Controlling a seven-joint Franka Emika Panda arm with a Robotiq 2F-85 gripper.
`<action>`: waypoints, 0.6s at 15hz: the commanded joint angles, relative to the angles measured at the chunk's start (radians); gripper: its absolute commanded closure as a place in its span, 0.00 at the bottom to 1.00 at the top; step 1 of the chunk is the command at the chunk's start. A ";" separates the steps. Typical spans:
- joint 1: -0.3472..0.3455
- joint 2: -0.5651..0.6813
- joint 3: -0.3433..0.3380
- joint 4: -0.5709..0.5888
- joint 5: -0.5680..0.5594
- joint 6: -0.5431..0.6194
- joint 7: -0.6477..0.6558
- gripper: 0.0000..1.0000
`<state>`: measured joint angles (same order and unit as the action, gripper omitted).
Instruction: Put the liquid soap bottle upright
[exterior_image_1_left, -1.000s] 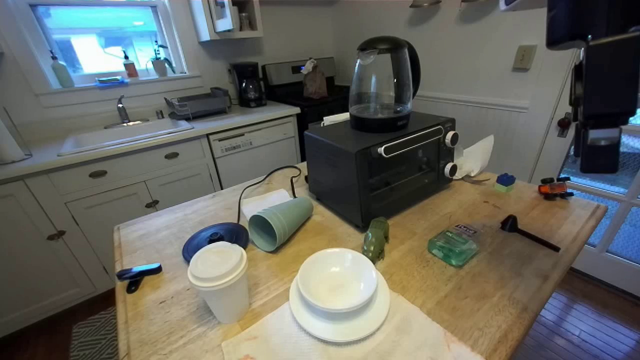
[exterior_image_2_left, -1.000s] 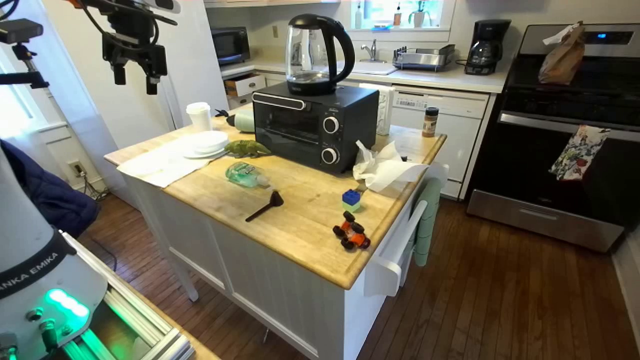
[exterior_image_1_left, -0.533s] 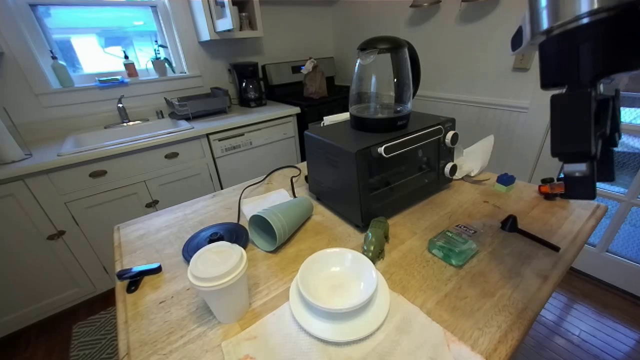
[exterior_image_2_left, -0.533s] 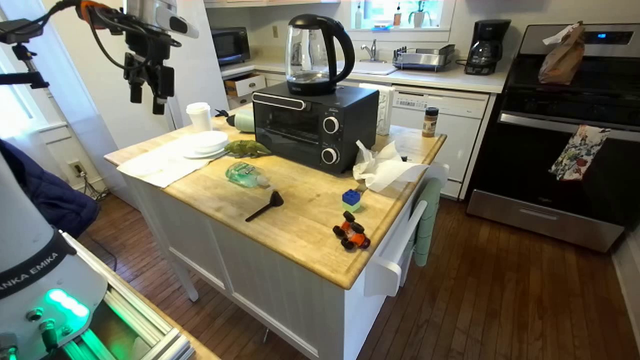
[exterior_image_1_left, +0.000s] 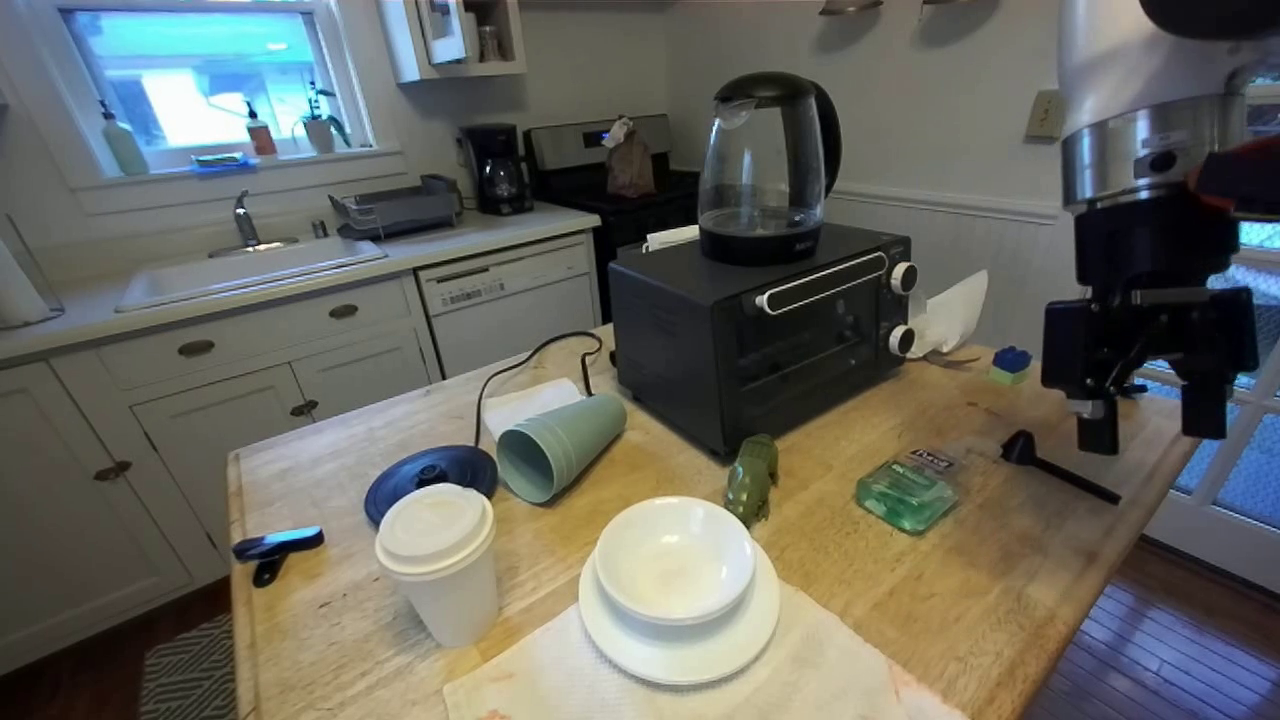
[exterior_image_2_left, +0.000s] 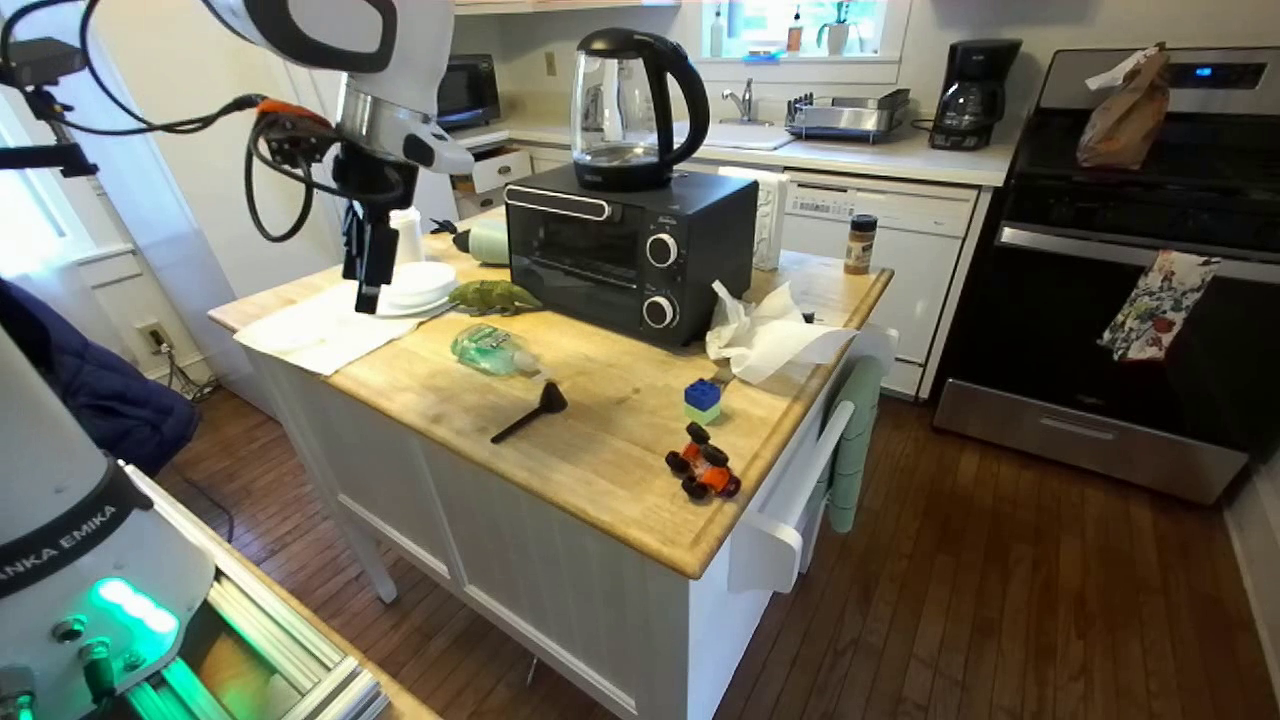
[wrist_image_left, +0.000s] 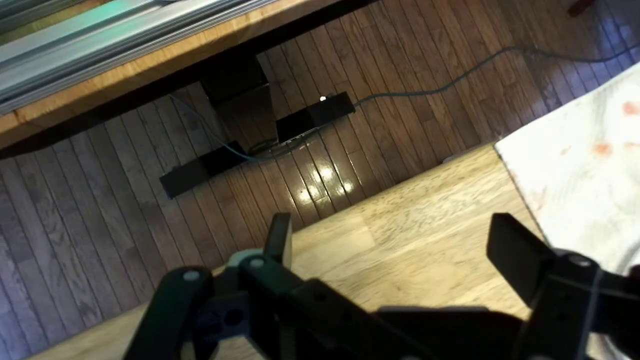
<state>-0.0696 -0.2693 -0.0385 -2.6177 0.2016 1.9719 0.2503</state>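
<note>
In an exterior view, the soap bottle (exterior_image_1_left: 905, 496), seemingly labelled "Purell", lies flat on the counter (exterior_image_1_left: 960, 590), top toward a black utensil (exterior_image_1_left: 1070, 477). In an exterior view, the robot base (exterior_image_2_left: 55, 585) reads "ANKA EMIKA". The wrist view shows the tool (wrist_image_left: 392, 239) spread.

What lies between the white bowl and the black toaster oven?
A green toy animal lies there on the wooden tabletop, seen in both exterior views.

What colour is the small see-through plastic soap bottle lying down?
Mostly green; the soap bottle shows best in an exterior view.
</note>
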 joint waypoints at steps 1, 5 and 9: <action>-0.046 0.069 -0.042 -0.027 0.061 0.104 0.056 0.00; -0.047 0.069 -0.044 -0.024 0.032 0.088 0.036 0.00; -0.046 0.072 -0.043 -0.023 0.033 0.091 0.045 0.00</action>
<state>-0.1152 -0.1983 -0.0825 -2.6425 0.2349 2.0649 0.2951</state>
